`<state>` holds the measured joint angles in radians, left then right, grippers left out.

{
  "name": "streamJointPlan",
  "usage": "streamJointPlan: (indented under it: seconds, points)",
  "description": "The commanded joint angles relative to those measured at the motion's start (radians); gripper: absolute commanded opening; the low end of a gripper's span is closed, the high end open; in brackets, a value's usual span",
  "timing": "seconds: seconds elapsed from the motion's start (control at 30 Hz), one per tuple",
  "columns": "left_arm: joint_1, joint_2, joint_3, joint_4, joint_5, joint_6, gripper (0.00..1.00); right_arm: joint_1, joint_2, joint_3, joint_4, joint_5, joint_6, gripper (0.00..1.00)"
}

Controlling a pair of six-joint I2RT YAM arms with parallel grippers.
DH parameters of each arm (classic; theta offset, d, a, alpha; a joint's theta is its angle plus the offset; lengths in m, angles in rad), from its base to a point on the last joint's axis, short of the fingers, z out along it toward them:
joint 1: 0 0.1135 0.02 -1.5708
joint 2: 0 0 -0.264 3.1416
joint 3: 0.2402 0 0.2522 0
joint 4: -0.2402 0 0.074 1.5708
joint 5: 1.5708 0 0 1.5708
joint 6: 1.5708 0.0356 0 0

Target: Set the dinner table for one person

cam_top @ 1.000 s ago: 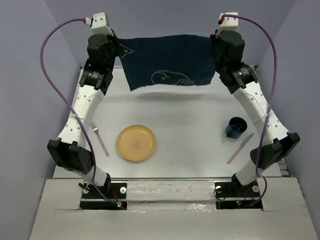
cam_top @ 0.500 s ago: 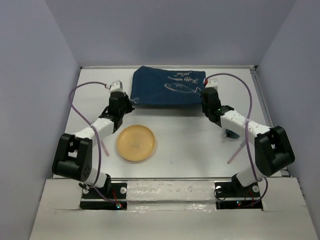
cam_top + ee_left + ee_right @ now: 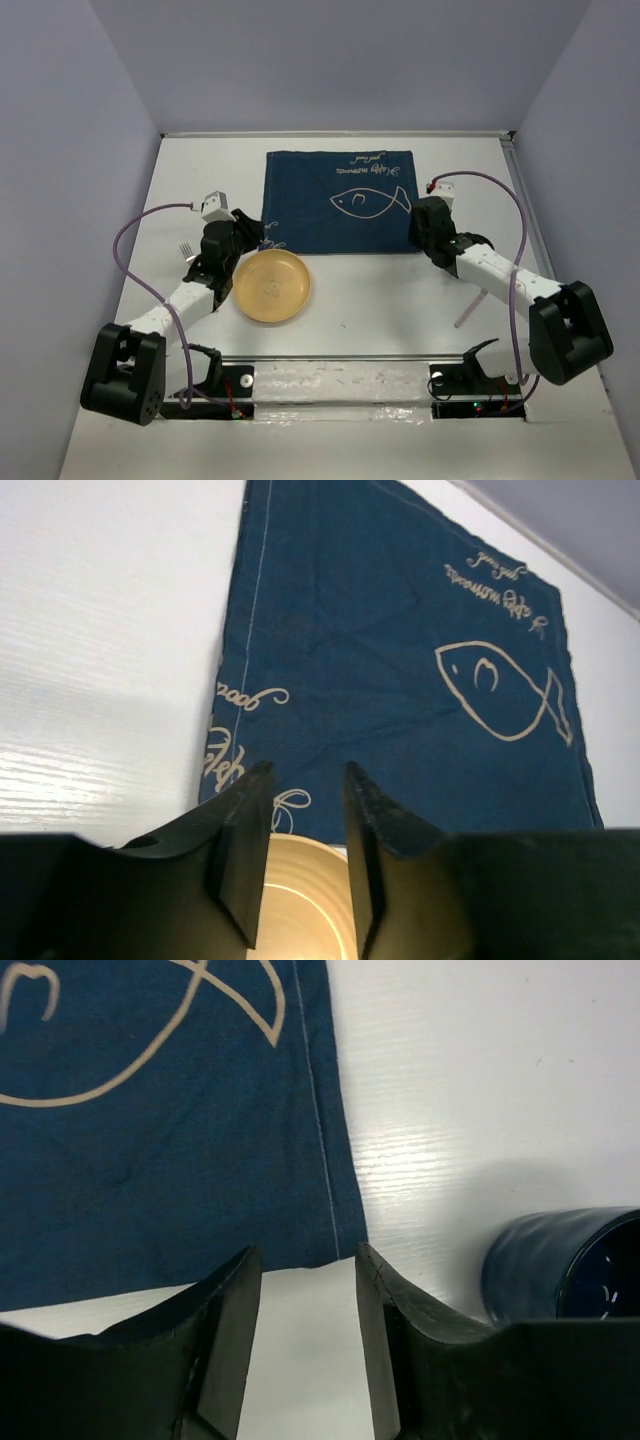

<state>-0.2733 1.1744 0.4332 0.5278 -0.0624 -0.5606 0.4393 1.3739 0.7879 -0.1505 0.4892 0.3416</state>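
The white dinner table (image 3: 380, 300) holds a dark blue placemat (image 3: 340, 200) with a fish drawing, lying flat at the far middle. A yellow plate (image 3: 272, 285) sits just in front of its near left corner. My left gripper (image 3: 250, 235) is open and empty, above the plate's far rim at the mat's near left corner; in the left wrist view, plate (image 3: 300, 900) and mat (image 3: 400, 660) show between its fingers (image 3: 305, 775). My right gripper (image 3: 425, 235) is open and empty at the mat's near right corner (image 3: 150, 1160), with bare table between its fingers (image 3: 308, 1255).
A dark blue mug (image 3: 565, 1260) stands just right of my right gripper, mostly hidden by the arm in the top view. A pink-handled knife (image 3: 470, 308) lies near the right arm. A fork (image 3: 185, 247) lies left of the plate, partly under the left arm. Lavender walls surround the table.
Both grippers held the placemat up in the air. They have laid it flat on the table, let go, opened, and drawn back to its near corners.
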Motion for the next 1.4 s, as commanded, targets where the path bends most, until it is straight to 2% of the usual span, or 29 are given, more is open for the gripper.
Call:
streamJointPlan:
  seconds: [0.0, 0.13, 0.23, 0.43, 0.5, 0.53, 0.63, 0.83, 0.97, 1.17, 1.3, 1.37]
  points:
    - [0.003, -0.073, -0.042, 0.038, -0.005, -0.016, 0.45, -0.004, -0.076, -0.022, -0.034, -0.086, 0.071, 0.50]
    - [0.003, -0.139, -0.076, 0.017, -0.022, -0.027, 0.45, -0.004, -0.159, -0.027, -0.031, -0.217, 0.083, 0.49]
    - [0.003, -0.127, -0.074, 0.009, -0.033, -0.028, 0.48, 0.007, -0.141, -0.024, -0.001, -0.285, 0.100, 0.44]
    - [0.002, -0.117, -0.080, -0.014, -0.042, -0.024, 0.50, 0.016, -0.027, 0.007, 0.037, -0.218, 0.116, 0.41]
    - [0.000, -0.124, -0.079, -0.014, -0.037, -0.022, 0.50, 0.016, 0.057, 0.040, 0.052, -0.244, 0.114, 0.33]
    - [-0.013, -0.124, -0.070, -0.017, -0.048, -0.016, 0.50, 0.016, 0.086, 0.065, 0.071, -0.262, 0.112, 0.21]
    - [-0.056, -0.130, -0.054, -0.044, -0.088, -0.004, 0.49, 0.016, 0.198, 0.120, 0.103, -0.297, 0.125, 0.00]
    - [-0.105, -0.257, -0.033, -0.135, -0.102, -0.002, 0.48, 0.026, 0.292, 0.125, 0.123, -0.301, 0.142, 0.00]
    - [-0.112, -0.393, 0.019, -0.253, -0.076, 0.008, 0.48, 0.026, 0.251, 0.062, 0.121, -0.268, 0.152, 0.00]
    - [-0.112, -0.545, 0.148, -0.408, -0.017, 0.053, 0.48, 0.026, 0.194, 0.057, 0.043, -0.222, 0.120, 0.00]
    - [-0.113, -0.578, 0.202, -0.466, -0.019, 0.091, 0.51, 0.026, 0.171, 0.054, 0.038, -0.254, 0.103, 0.00]
    - [-0.112, -0.572, 0.211, -0.495, -0.028, 0.114, 0.52, 0.035, 0.133, 0.048, 0.046, -0.299, 0.099, 0.06]
